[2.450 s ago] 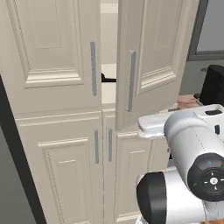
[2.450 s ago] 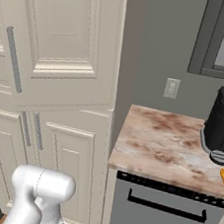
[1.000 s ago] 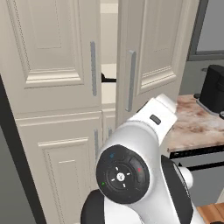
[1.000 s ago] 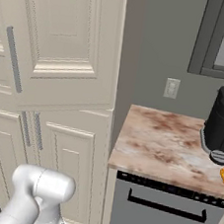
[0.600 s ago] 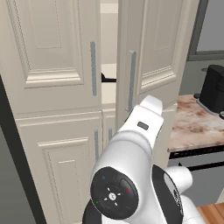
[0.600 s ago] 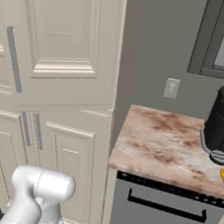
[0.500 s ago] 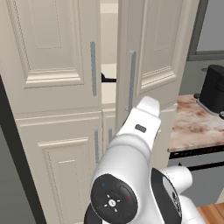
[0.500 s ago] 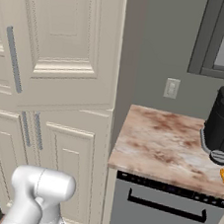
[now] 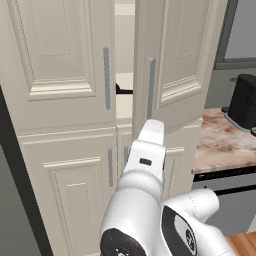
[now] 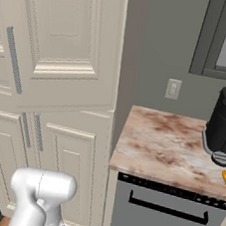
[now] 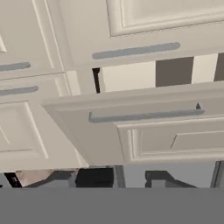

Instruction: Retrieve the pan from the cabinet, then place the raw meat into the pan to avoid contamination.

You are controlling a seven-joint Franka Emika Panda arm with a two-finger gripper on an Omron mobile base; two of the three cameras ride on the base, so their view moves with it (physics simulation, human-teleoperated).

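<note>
so the arm (image 9: 145, 165) is reaching up at the cabinet (image 9: 65, 75), and in the hand view the fingers (image 11: 127, 177) sit apart with nothing between them, just short of the grey bar handle (image 11: 146, 116) of the upper right door (image 9: 175, 60), which hangs ajar. Past that door, in the gap, a bit of the pan (image 9: 122, 91) pokes out on the shelf inside. Way off to the right of the fingers the marble table (image 10: 166, 146) carries a black appliance (image 10: 225, 124), with the raw meat (image 10: 224, 177) lying just in front of it
</note>
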